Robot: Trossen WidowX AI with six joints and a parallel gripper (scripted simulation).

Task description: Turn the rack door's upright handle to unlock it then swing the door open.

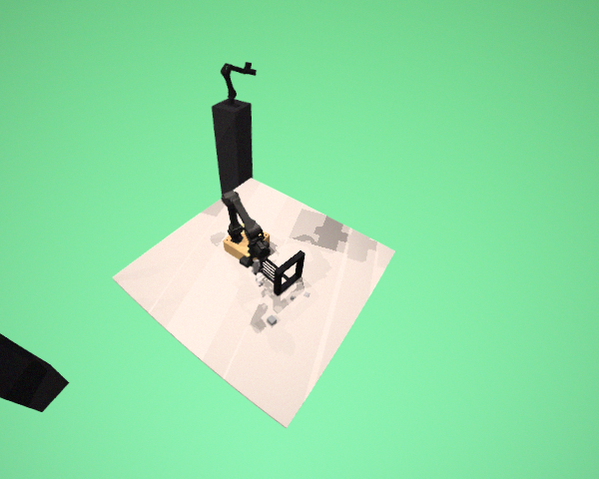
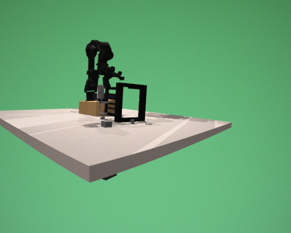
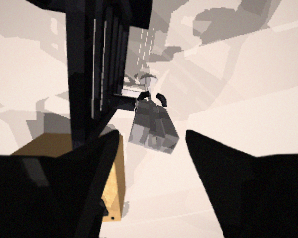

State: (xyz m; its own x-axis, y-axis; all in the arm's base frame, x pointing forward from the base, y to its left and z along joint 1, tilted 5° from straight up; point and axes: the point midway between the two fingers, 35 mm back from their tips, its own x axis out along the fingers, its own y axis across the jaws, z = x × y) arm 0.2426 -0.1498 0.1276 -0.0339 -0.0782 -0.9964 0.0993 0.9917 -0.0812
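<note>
Taking the black frame [image 1: 278, 282] [image 2: 118, 102] as landmark: left of it, the wooden block [image 1: 234, 250] [image 2: 88, 108]; nearer, the grey upright handle [image 2: 100, 92] [image 3: 154, 130], the released pincer [image 3: 152, 134] parted around it; before it, a grey cube [image 1: 272, 319] [image 2: 106, 123] on the counter [image 1: 202, 319] [image 2: 65, 145].

The block [image 1: 235, 248] [image 2: 88, 108] [image 3: 117, 174] looks like smooth, matt wood. The frame [image 1: 278, 282] [image 2: 118, 102] resembles matt black plastic. The handle [image 2: 100, 92] [image 3: 154, 130] appears smooth and grey, metal or plastic, which I cannot tell. The table [image 1: 197, 319] [image 2: 65, 142] has a smooth, matt surface, its material unclear. The arm [image 1: 244, 214] [image 2: 91, 58] looks dark and mostly matt.
</note>
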